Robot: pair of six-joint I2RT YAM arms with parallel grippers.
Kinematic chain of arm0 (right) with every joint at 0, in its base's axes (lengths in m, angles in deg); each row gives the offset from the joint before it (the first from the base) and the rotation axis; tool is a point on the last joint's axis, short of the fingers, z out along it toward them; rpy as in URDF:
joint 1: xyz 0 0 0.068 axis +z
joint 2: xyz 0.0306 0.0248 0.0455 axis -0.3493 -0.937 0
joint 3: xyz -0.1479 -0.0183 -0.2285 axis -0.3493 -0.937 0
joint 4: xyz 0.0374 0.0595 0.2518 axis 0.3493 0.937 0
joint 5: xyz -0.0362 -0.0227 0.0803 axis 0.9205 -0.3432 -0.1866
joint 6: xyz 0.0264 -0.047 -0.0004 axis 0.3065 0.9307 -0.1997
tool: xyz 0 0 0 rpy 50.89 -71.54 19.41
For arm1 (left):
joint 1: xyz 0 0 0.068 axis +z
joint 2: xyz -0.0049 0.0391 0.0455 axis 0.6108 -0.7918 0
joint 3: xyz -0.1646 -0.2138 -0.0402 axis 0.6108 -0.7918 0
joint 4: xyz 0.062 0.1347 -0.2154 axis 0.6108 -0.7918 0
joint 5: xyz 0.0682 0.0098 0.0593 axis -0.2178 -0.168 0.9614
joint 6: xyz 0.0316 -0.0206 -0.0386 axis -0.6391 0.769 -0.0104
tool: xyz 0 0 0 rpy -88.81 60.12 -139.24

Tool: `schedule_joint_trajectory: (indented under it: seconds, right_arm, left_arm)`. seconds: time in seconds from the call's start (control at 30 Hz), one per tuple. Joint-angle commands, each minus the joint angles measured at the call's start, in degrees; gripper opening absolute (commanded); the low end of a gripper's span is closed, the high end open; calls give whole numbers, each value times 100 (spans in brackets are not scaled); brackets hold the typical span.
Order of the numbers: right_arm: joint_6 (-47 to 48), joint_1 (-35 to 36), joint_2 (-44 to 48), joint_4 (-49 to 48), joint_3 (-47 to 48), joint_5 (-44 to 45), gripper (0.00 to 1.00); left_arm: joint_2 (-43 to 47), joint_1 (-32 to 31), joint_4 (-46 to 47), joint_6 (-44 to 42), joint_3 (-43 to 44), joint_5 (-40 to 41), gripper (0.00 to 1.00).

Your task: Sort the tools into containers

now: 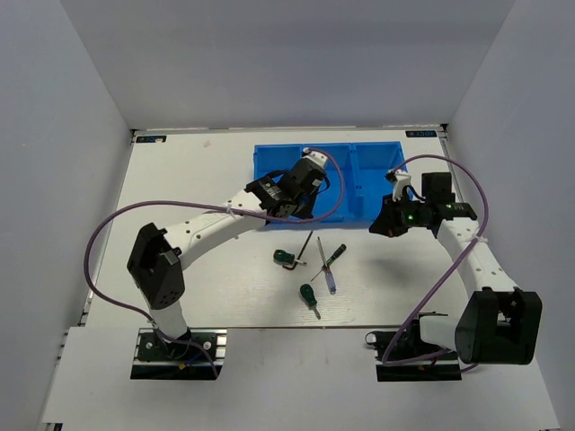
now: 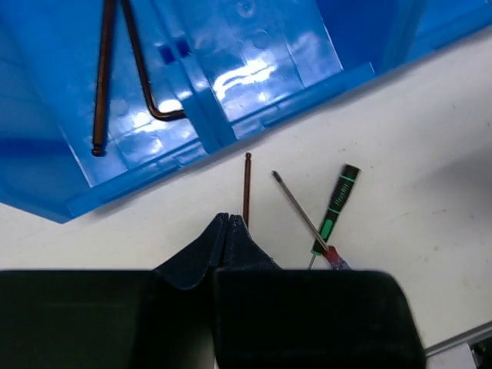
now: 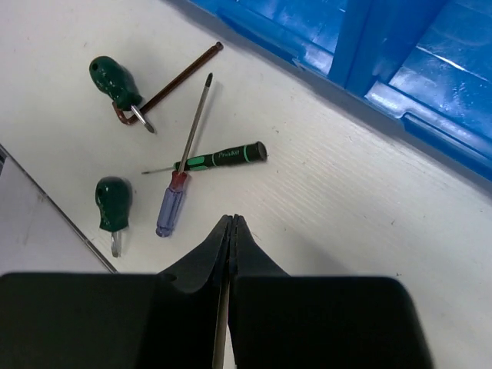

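Note:
The blue tray (image 1: 359, 199) stands at the back centre of the table. Two dark hex keys (image 2: 102, 77) lie in one compartment. On the table in front lie a hex key (image 1: 305, 244), two stubby green-handled screwdrivers (image 1: 286, 259) (image 1: 310, 296), a slim black-green screwdriver (image 1: 334, 257) and a blue-handled screwdriver (image 1: 329, 274). My left gripper (image 1: 304, 184) is shut and empty above the tray's front edge. My right gripper (image 1: 386, 224) is shut and empty above the table by the tray's right front corner. In the right wrist view the gripper (image 3: 232, 221) hangs near the blue-handled screwdriver (image 3: 173, 207).
Grey walls close in the table on three sides. The table's front edge (image 3: 54, 207) runs close to the near green screwdriver (image 3: 113, 201). The tray's two dividers separate three compartments. Purple cables loop beside both arms.

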Motion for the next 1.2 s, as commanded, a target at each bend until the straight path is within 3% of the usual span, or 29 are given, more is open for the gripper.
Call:
schedule_joint_trajectory:
  seconds: [0.0, 0.1, 0.17, 0.2, 0.23, 0.3, 0.37, 0.47, 0.87, 0.97, 1.17]
  right_arm:
    - [366, -31, 52, 128, -27, -269, 0]
    - [418, -31, 52, 146, -53, -242, 0]
    - [392, -22, 17, 163, -96, -234, 0]
    - [375, -22, -1, 155, -114, -242, 0]
    - [357, -22, -36, 163, -132, -251, 3]
    - [348, -22, -71, 198, -185, -304, 15]
    - [330, -22, -80, 216, -228, -313, 16]
    - [330, -22, -71, 234, -273, -304, 18]
    - [260, -13, -106, 234, -325, -304, 18]
    - [216, -4, -98, 225, -360, -286, 18]
    - [102, -22, -150, 155, -361, -313, 18]
  left_arm:
    - [253, 114, -214, 83, 3, 340, 0]
    - [253, 176, -90, -39, -58, -80, 0]
    - [131, 176, -29, -145, -146, -344, 7]
    - [-26, 176, -29, -146, -277, -555, 11]
    - [-89, 176, -29, -146, -357, -652, 21]
    - [-142, 115, 381, -198, -785, -915, 32]
    - [-90, 114, 865, -199, -1199, -1188, 44]
    - [-237, 114, 1052, -199, -1351, -1356, 48]
    - [-1292, 62, 860, -383, -1070, -1356, 48]
    - [-1346, 62, 859, -435, -1122, -1356, 42]
    - [-1478, -113, 482, -436, -1254, -1137, 12]
